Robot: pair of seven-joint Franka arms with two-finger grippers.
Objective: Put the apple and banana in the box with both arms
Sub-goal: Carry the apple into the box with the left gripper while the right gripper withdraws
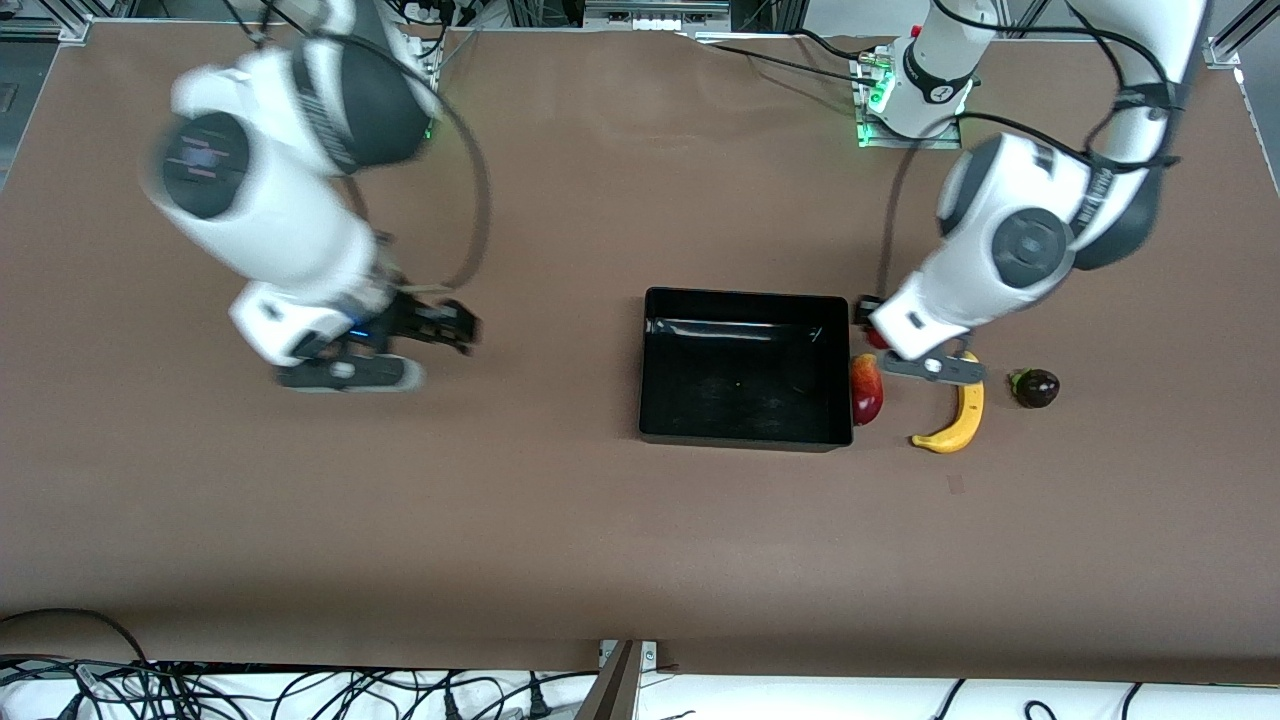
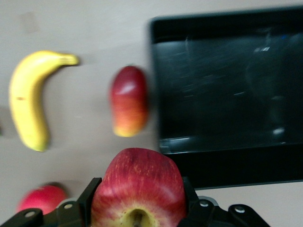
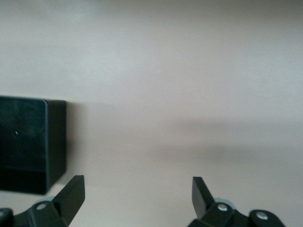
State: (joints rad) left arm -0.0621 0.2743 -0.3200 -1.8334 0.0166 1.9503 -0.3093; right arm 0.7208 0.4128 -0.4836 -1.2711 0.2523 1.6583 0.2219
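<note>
Left jaws grip apple; right jaws open over brown table.

arms: white shells, dark grey joint caps | black cables | tool: black fingers, silver screws

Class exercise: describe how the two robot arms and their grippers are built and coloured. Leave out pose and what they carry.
Both arms, the left arm and the right arm, have white rounded shells with dark grey-black joint bands and round caps. Black cables loop along them. The left gripper and right gripper have black fingers with small silver screws.
</note>
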